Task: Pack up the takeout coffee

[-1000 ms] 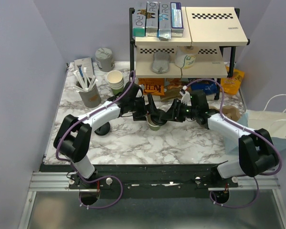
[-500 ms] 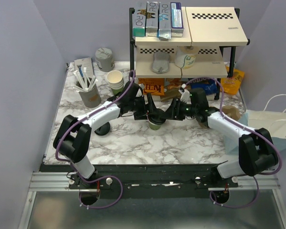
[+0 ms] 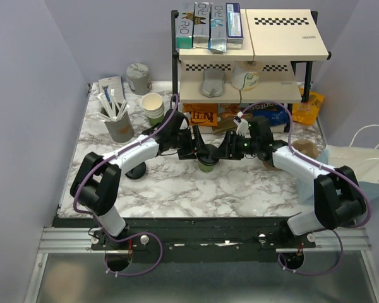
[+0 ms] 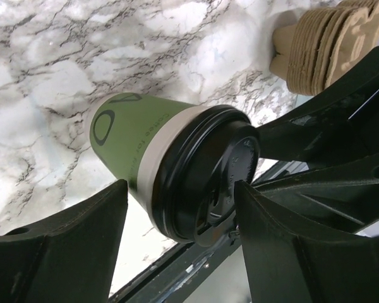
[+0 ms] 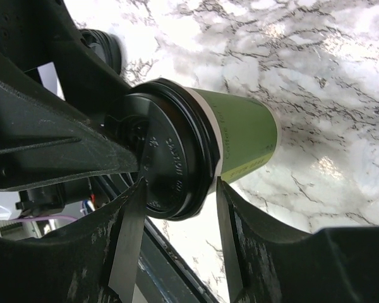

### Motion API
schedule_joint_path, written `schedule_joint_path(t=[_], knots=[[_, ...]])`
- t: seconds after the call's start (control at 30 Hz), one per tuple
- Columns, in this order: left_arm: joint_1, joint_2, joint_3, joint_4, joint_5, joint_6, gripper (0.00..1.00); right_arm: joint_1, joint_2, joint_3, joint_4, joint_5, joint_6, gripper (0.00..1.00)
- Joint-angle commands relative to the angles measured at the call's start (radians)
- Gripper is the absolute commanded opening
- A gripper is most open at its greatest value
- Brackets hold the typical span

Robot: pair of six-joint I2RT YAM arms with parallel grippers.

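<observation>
- Takeout coffee (image 3: 206, 165) sitting near the middle of the marble table (image 3: 177, 192), boxed in by both grippers, one from each side.
- Capped already: black lid (image 5: 170, 158) seated on the green cup, but both grippers still at it, so unclear whether lidding is finished.
- Right gripper (image 5: 179, 187) part open at the takeout coffee, fingertips on or just over the lid, not clamped around the cup.
- Left gripper (image 4: 180, 192) straddling the same cup from the opposite side with jaws apart. Sliver of marble showing between one finger (image 4: 69, 246) and the cup wall, so no grip from this side yet.
- Resting on the marble, not held; reads roughly upright from the top view.
- Perhaps a handover or a two-handed step such as steadying or lidding, going by two sets of fingers around one cup; can't tell which.
- Not packed yet: white paper bag (image 3: 354, 161) out past the right edge of the table, well apart from the cup, nothing going into it.
- Brown cardboard stack (image 4: 316, 50) lying near the cup, untouched; unclear whether part of the packing.
- Left to do, as a guess: finish with the lid if that's still going on, take a firm grip, carry across to the bag, lower in upright.
- Overall early-to-mid: lid on but cup not grasped, with transport and placement both outstanding.
</observation>
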Motion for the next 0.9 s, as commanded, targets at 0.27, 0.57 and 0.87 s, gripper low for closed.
schedule_joint_path(t=[0.27, 0.57, 0.87], knots=[[-0.007, -0.067, -0.103, 0.125, -0.019, -0.05, 0.59, 0.015, -0.002, 0.004, -0.052, 0.096, -0.014, 0.57], [0.007, -0.05, -0.17, 0.229, 0.018, -0.093, 0.48, 0.015, 0.02, -0.023, -0.016, 0.087, 0.026, 0.54], [0.011, -0.052, -0.167, 0.156, -0.025, -0.05, 0.56, 0.015, 0.044, -0.094, -0.035, 0.197, 0.072, 0.39]])
